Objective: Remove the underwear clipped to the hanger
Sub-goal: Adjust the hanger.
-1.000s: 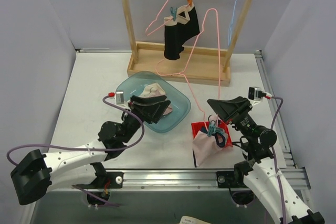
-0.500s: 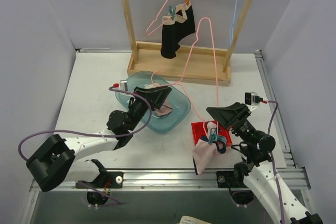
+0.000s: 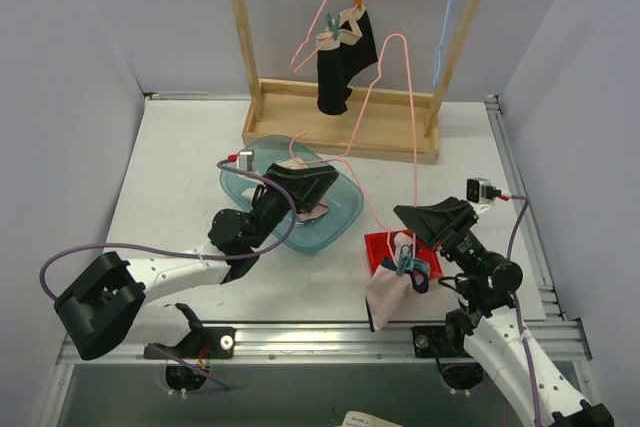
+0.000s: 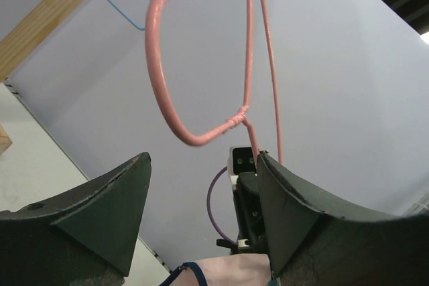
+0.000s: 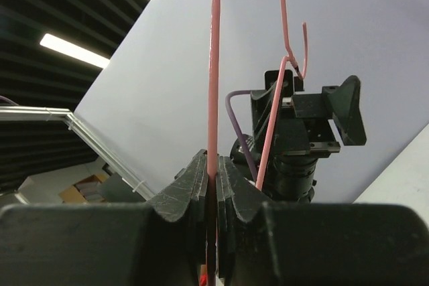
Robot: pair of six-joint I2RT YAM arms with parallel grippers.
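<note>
On the rack, black underwear hangs vertically

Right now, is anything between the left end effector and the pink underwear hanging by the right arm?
Only the pink hanger wire crosses that gap. The open left end effector hovers over the teal bowl; the pink underwear hangs clipped near the right end effector, which is shut on the wire.

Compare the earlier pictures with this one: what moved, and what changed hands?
The left gripper, open and holding nothing, swung across the bowl to the right and farther from the arms, toward the pink hanger. The right gripper stayed shut on that hanger's wire and drifted slightly nearer. The pale underwear stays clipped, and the black underwear still hangs on the rack.
</note>
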